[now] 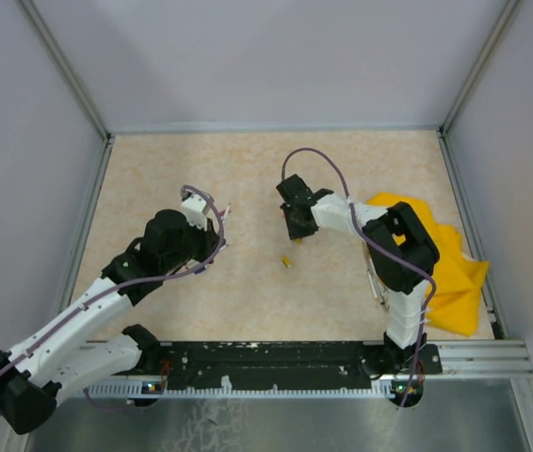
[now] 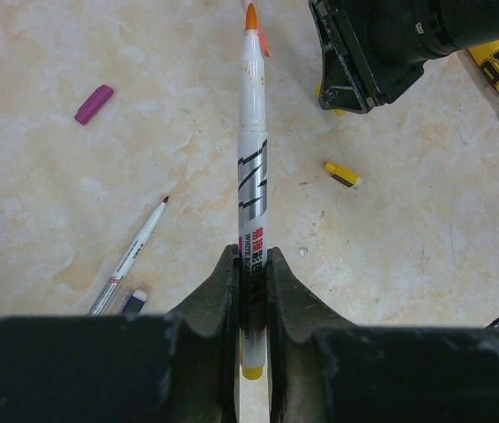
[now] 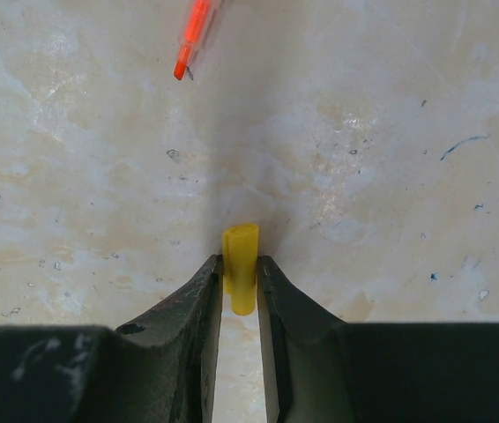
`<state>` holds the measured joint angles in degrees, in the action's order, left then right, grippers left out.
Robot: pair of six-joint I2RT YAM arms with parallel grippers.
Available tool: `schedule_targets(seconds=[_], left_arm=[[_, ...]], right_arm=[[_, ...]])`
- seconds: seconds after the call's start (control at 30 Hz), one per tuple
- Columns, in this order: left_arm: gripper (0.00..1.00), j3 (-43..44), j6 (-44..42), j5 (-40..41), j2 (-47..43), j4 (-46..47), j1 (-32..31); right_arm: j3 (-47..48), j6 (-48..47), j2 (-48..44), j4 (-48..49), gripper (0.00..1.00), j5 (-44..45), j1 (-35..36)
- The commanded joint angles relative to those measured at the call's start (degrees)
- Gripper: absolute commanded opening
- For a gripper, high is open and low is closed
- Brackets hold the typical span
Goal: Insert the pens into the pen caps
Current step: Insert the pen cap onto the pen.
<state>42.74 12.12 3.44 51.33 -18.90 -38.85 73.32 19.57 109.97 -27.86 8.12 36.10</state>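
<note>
Over the middle of the bench the left gripper (image 2: 252,254) is closed tightly on the white pen (image 2: 251,132), its long axis running straight out from the fingers, orange tip toward the far edge, while the right gripper (image 3: 240,263) pinches the yellow cap (image 3: 241,278) nearby, not touching.

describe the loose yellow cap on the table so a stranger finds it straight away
On the beige table, look between the two arms, just nearer the bases than the right gripper. The loose yellow cap lies alone there. Unlike the held yellow cap between that gripper's fingers, it lies free and has a dark end.
</note>
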Motion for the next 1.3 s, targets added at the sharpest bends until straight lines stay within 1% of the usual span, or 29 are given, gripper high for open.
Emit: schedule_targets(seconds=[0.0, 0.07, 0.13, 0.2, 0.27, 0.4, 0.43, 0.5, 0.6, 0.73, 0.87, 0.93, 1.03, 1.1, 1.17, 1.27], left_arm=[[0.00, -0.3, 1.0, 0.4, -2.2, 1.1, 0.3], [0.00, 0.0, 1.4, 0.4, -2.5, 1.4, 0.3], [0.00, 0.4, 1.7, 0.6, -2.6, 2.1, 0.3], [0.00, 1.6, 2.9, 2.4, -2.5, 2.1, 0.3], [0.00, 2.6, 3.1, 2.1, -2.4, 2.9, 0.3], [0.00, 4.9, 4.9, -0.1, -1.2, 3.7, 0.3], [0.00, 5.5, 5.8, 0.3, -1.0, 3.4, 0.4], [0.00, 6.5, 7.4, 3.8, -1.5, 2.7, 0.4], [0.00, 5.7, 7.6, 6.2, -3.8, 5.9, 0.4], [0.00, 5.1, 5.0, 1.0, -5.1, 8.8, 0.4], [0.00, 5.3, 3.1, -4.3, -5.0, 10.1, 0.4], [0.00, 5.0, 3.1, -4.9, -5.6, 11.1, 0.4], [0.00, 3.5, 3.9, -3.6, -7.2, 14.4, 0.4], [0.00, 3.8, 3.8, -3.8, -6.5, 14.7, 0.4], [0.00, 3.9, 3.6, -5.5, -5.6, 15.0, 0.4], [0.00, 3.3, 4.0, -7.9, -4.5, 16.4, 0.4]], right_arm=[[-3.5, -0.5, 1.2, -2.8, 0.21, 1.0, -0.5], [-3.9, -0.4, 0.2, -2.4, 0.11, 0.7, -0.6], [-4.3, -0.1, -1.4, -1.9, 0.05, 0.7, -0.6], [-4.6, -0.1, -3.5, -1.3, 0.02, 0.2, -0.6], [-5.4, 0.2, -5.9, -0.7, 0.01, 0.0, -0.6], [-8.0, 0.9, -11.3, 1.1, 0.00, -0.5, -0.7], [-8.7, 0.9, -12.9, 1.9, 0.00, -0.9, -0.7], [-10.3, 0.5, -16.7, 3.8, 0.00, -2.3, -0.7], [-12.3, -0.3, -21.4, 7.1, 0.00, -6.0, -0.8], [-13.4, -0.8, -26.6, 9.0, 0.00, -7.5, -0.8], [-11.5, -1.3, -30.4, 8.6, 0.00, -6.9, -0.9], [-10.8, -1.3, -32.5, 9.5, 0.00, -6.8, -1.1], [-9.7, -0.3, -35.2, 10.8, 0.00, -7.9, -1.5], [-9.6, 0.9, -36.9, 11.9, 0.00, -8.4, -1.6], [-11.0, 3.1, -39.2, 14.6, 0.00, -8.3, -1.7], [-14.9, 5.8, -43.2, 21.2, 0.00, -7.0, -1.7]])
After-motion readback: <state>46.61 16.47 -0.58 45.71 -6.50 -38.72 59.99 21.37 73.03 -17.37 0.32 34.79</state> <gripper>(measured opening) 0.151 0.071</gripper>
